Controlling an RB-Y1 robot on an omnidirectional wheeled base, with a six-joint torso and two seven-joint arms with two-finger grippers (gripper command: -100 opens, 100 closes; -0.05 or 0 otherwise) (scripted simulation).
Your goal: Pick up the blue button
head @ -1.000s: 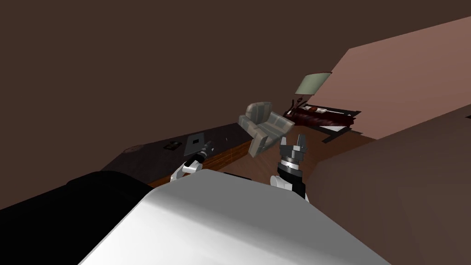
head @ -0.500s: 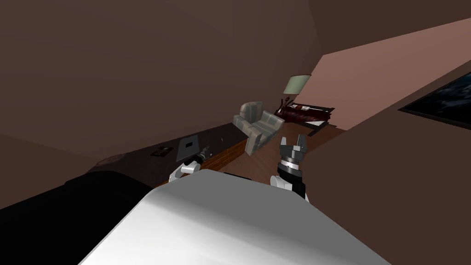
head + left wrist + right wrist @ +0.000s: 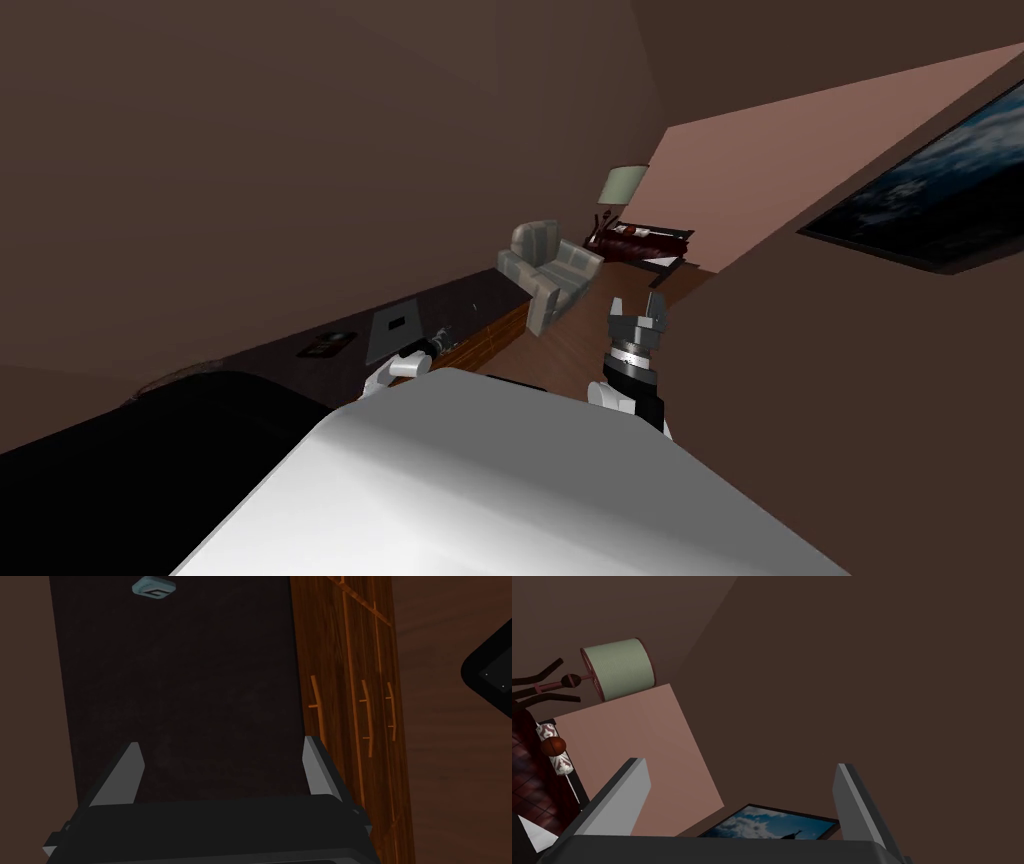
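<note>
My view swings: the armchair [image 3: 548, 268] shifts left toward centre frame. Left gripper [image 3: 222, 743], fingers apart, is over the dark countertop [image 3: 190, 686], with the blue-grey button [image 3: 154, 586] beyond; right gripper [image 3: 637, 303] is likewise spread.

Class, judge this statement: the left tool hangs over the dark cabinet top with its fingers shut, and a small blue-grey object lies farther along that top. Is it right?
Not quite: the left tool has its fingers open, as the left wrist view shows. The rest holds: it hangs over the dark cabinet top, with the small blue-grey object farther along.
</note>
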